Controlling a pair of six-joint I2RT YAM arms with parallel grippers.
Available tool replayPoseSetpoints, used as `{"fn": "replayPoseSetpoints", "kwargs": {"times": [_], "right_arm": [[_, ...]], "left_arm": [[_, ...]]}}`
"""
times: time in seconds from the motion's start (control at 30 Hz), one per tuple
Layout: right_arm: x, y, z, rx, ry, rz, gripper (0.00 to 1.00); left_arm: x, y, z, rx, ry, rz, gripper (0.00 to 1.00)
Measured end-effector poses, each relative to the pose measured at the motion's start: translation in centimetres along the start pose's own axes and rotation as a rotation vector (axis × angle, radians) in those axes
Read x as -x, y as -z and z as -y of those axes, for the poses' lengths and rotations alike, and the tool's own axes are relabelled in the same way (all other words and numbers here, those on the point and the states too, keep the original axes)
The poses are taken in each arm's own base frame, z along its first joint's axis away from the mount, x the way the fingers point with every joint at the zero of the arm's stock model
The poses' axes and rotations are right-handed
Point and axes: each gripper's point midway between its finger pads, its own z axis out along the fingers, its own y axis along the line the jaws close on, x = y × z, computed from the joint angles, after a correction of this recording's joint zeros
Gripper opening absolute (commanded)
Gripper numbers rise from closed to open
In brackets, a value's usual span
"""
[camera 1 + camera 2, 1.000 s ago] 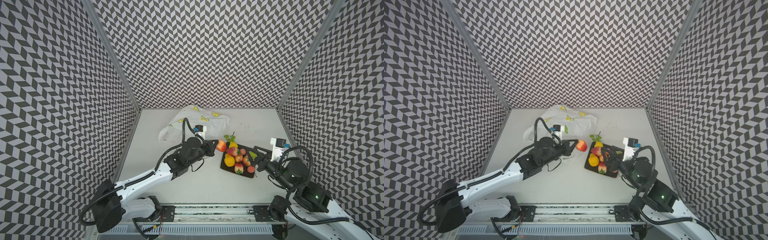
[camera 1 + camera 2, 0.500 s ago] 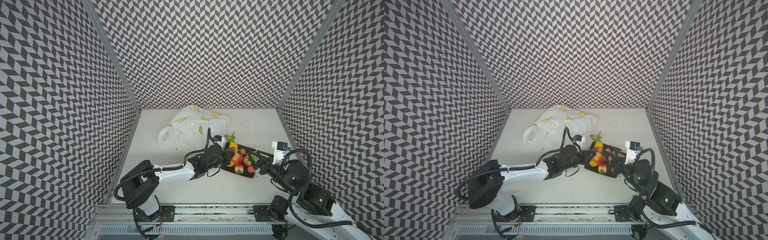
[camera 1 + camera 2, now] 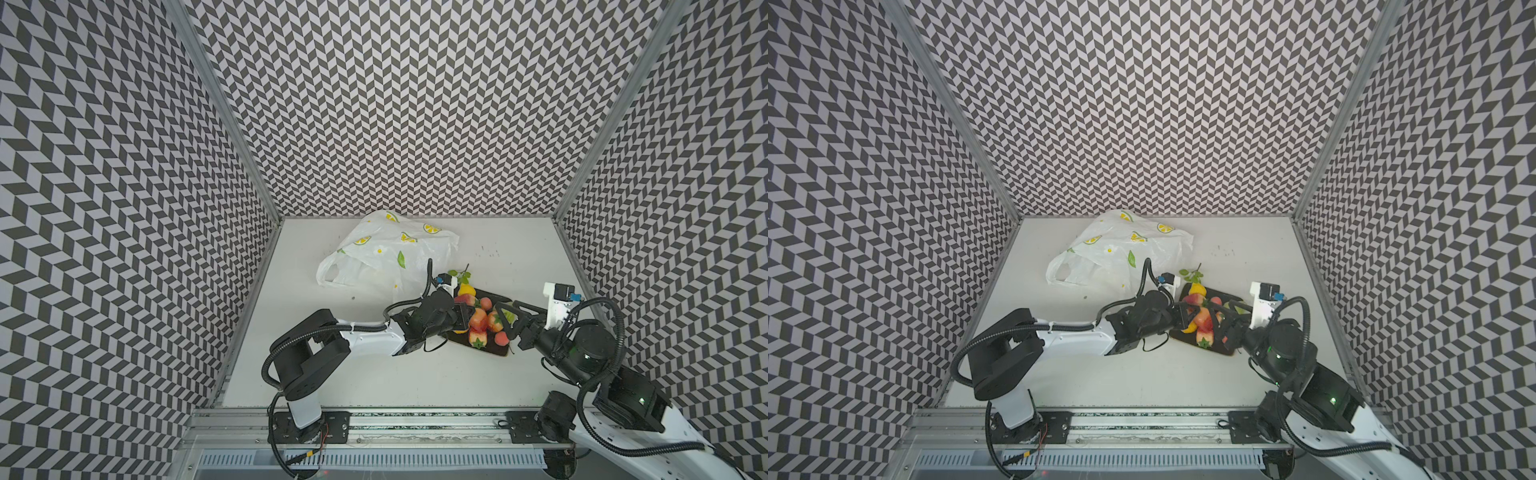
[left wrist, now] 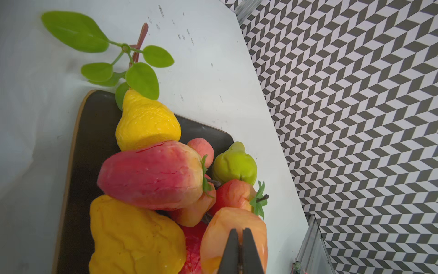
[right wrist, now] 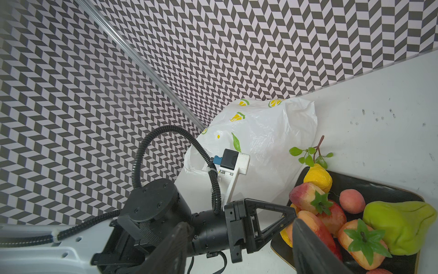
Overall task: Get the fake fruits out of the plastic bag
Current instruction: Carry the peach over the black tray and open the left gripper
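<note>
Over the plate point(image 4: 94, 132) now, left gripper point(image 4: 239, 231) still clenched on peach point(image 4: 220, 233); right gripper point(image 3: 502, 321) released.

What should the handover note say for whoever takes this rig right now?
Left gripper: jaws shut, tips against an orange-pink fruit on the pile. I cannot tell whether it is pinching it.
Right gripper: jaws open, empty, over the pile.
Things: fake fruits piled on the dark plate; plastic bag lies slack behind it.
Done: every fruit in view is out of the bag.
Left: check the bag, since its inside is hidden, and clear both arms.
</note>
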Motion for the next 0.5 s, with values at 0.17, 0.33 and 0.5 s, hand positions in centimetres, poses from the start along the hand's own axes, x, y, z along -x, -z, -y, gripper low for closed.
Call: {"fn": "replayPoseSetpoints", "kwargs": {"times": [0.17, 0.33, 0.5], "right_arm": [[-0.1, 0.0, -0.1, 0.006, 0.000, -0.004, 0.68], [-0.1, 0.0, -0.2, 0.011, 0.000, -0.008, 0.68], [-0.2, -0.1, -0.2, 0.010, 0.001, -0.013, 0.69]], "left_arm": [[-0.5, -0.6, -0.7, 0.005, 0.011, -0.007, 0.12], [-0.8, -0.9, -1.2, 0.014, 0.019, -0.015, 0.31], [-0.6, -0.9, -1.2, 0.018, 0.007, -0.009, 0.59]]}}
